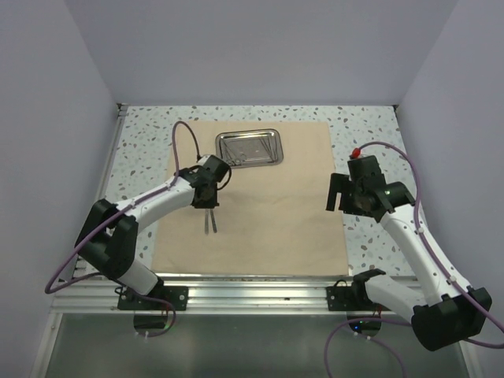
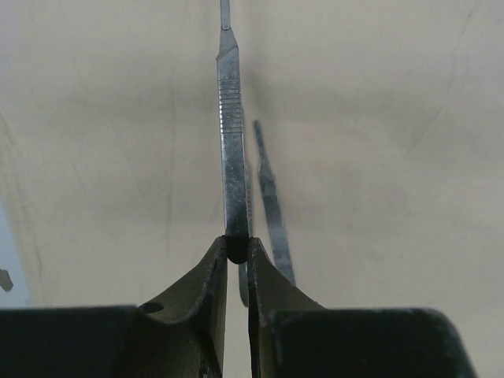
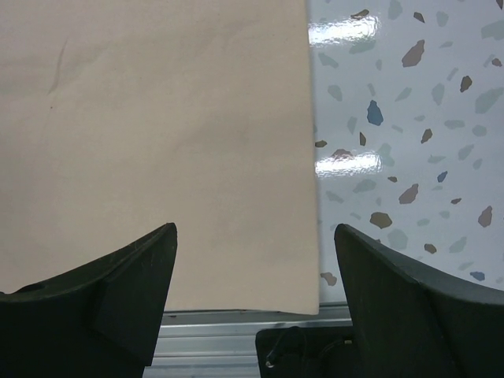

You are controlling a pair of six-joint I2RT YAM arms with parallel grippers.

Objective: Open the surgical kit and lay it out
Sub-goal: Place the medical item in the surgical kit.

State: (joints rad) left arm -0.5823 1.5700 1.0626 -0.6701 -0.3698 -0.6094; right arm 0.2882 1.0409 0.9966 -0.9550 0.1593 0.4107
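The beige cloth wrap lies spread flat on the table. The shiny steel tray sits on its far edge with slim instruments inside. My left gripper is shut on a slim silver instrument with a ribbed handle, held over the cloth's left half. Two more thin silver instruments lie on the cloth just beside it. My right gripper is open and empty over the cloth's right edge.
The speckled table top surrounds the cloth and shows in the right wrist view. An aluminium rail runs along the near edge, also visible in the right wrist view. Walls close in the left, far and right sides.
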